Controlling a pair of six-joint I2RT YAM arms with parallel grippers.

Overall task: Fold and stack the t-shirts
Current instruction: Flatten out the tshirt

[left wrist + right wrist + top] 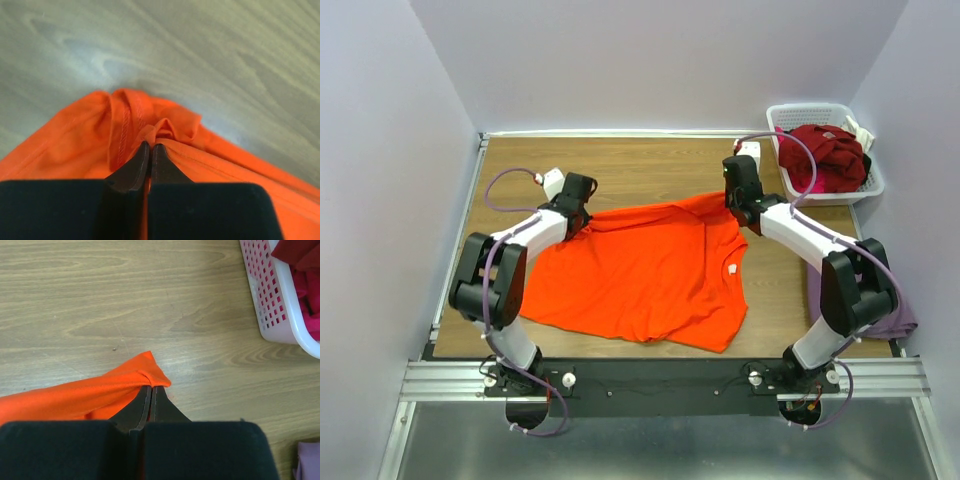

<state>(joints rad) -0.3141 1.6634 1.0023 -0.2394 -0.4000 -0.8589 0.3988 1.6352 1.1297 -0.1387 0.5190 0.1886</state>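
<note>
The orange t-shirt lies spread on the table, just clear of the basket, on the side toward the arms. A dark red t-shirt is heaped inside the basket. The right end effector is clenched on the orange t-shirt's pointed corner nearest the basket. The left end effector is clenched on a bunched hem corner along the same edge, well apart from the basket.

This looks like the start of a fold. To do it well, both arms should lift together, level, with the edge taut between them. They should then carry it away from the basket onto the opposite edge and let go only once the cloth lies flat. The left grip holds a wad of fabric, so a crease there seems likely unless it is pulled smooth
</note>
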